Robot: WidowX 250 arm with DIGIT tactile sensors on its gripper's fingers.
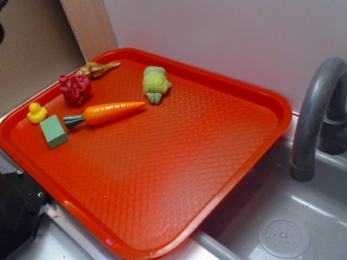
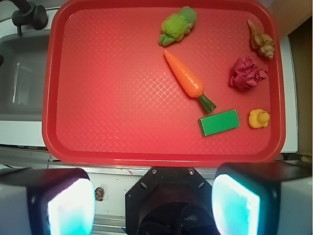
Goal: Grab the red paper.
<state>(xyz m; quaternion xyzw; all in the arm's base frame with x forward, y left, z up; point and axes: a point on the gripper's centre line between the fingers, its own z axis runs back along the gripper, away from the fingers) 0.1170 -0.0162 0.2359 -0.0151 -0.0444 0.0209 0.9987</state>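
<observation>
The red paper (image 1: 75, 89) (image 2: 247, 73) is a dark crimson crumpled wad lying on the orange-red tray (image 1: 179, 162) (image 2: 112, 98), near its far left corner in the exterior view and at the right in the wrist view. My gripper (image 2: 154, 205) hangs high above the tray's near edge, far from the paper. Its two fingers (image 2: 71, 208) stand wide apart with nothing between them. The exterior view does not show the gripper.
On the tray also lie a tan-brown seashell, a carrot (image 1: 105, 114) (image 2: 188, 81), a green cube (image 1: 53, 131) (image 2: 219, 122), a yellow duck (image 1: 37, 112) (image 2: 258, 118) and a green plush toy (image 1: 155, 84) (image 2: 177, 25). A grey sink (image 1: 282, 227) with faucet (image 1: 317, 108) lies beside the tray.
</observation>
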